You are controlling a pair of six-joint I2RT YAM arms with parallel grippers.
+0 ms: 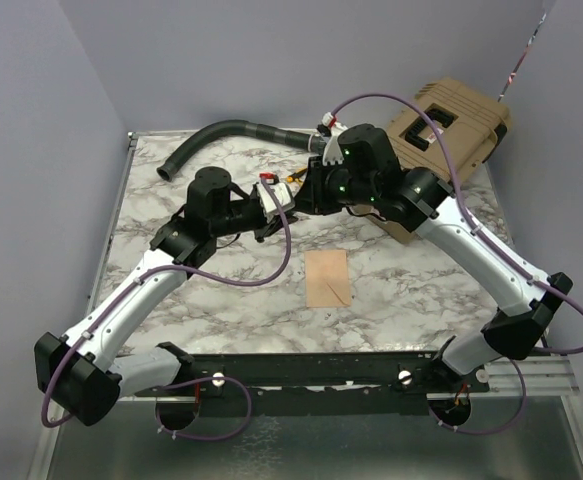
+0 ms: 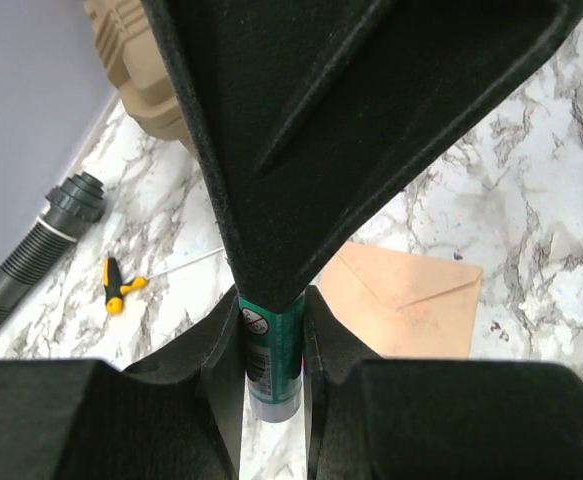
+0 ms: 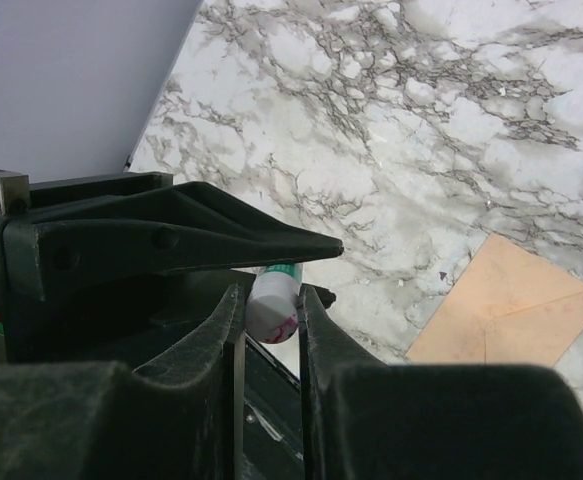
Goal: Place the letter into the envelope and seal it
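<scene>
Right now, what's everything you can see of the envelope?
The envelope is a small peach-tan paper rectangle lying flat on the marble table, near its middle. Its triangular flap is folded down, the creases showing as a V; whether it is glued I cannot tell. No letter shows. Nothing lies on it. The left gripper and right gripper meet farther back, neither touching it.

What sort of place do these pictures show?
Probably a robotics lab test cell: the left arm and right arm bolted to a marble-patterned table, plain walls around it, a tan equipment case.
</scene>
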